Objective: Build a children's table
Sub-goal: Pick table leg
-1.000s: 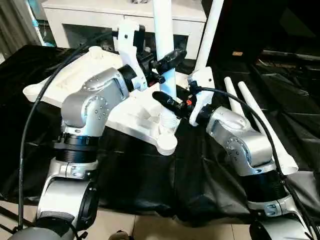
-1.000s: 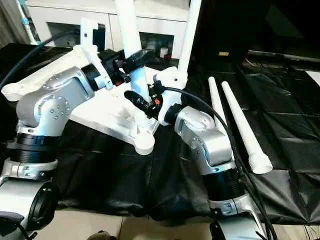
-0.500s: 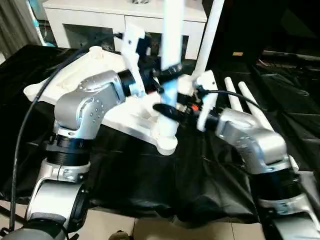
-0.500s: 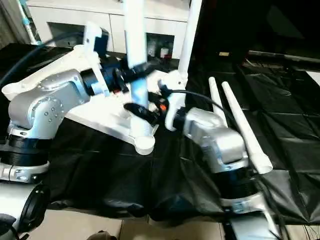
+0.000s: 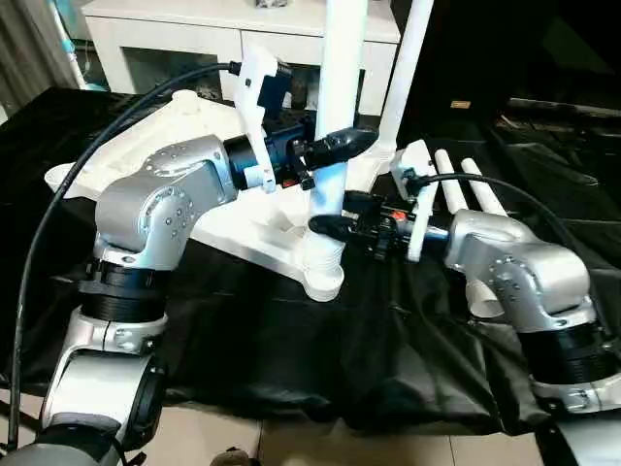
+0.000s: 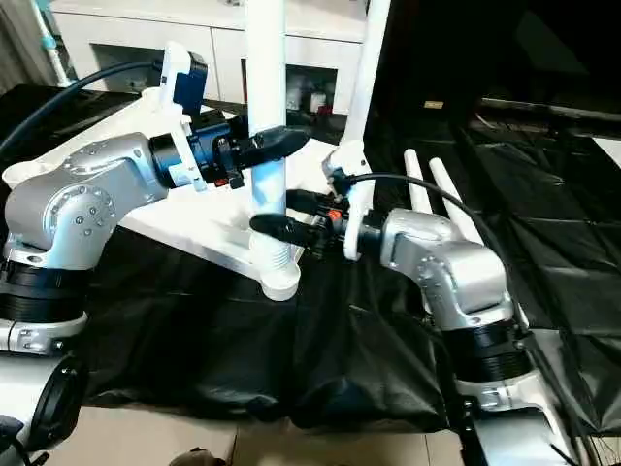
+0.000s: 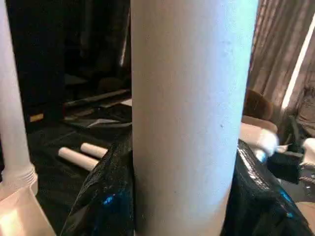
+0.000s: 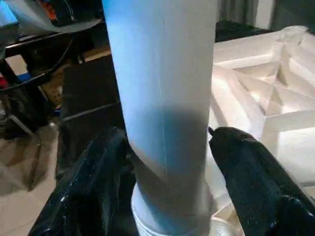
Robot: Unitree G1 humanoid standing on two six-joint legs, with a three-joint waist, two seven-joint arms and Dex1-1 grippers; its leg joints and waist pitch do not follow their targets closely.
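Black cloth (image 5: pixel 291 340) covers the big table where the robot works. Behind it is a white cabinet (image 5: pixel 175 39) with glass doors.

On the cloth lies the white table top (image 5: pixel 194 126), upside down, so its ribs face up. It has round sockets at the corners. One white leg (image 5: pixel 335 107) stands straight up in the corner socket (image 5: pixel 323 277) closest to the robot.

The left gripper (image 5: pixel 335 146) holds this leg partway up. Its two black fingers (image 7: pixel 106 196) sit on each side of the tube and press on it. In the left wrist view the leg fills the gap between the fingers.

The right gripper (image 5: pixel 335 218) is open around the same leg. It is just below the left gripper, close above the socket. Its black fingers (image 8: pixel 246 182) are on both sides of the tube, not yet gripping it. The ribbed end of the leg is right under this gripper, going into the socket.

A second leg (image 5: pixel 406 68) stands straight up past both grippers, in a socket on the far side of the top.

Two more legs (image 6: pixel 441 194) lie flat on the cloth, side by side. They are beyond the right gripper's arm, out to its right, and partly hidden by the silver forearm (image 5: pixel 514 267).

Black cables (image 5: pixel 116 126) run along both arms.
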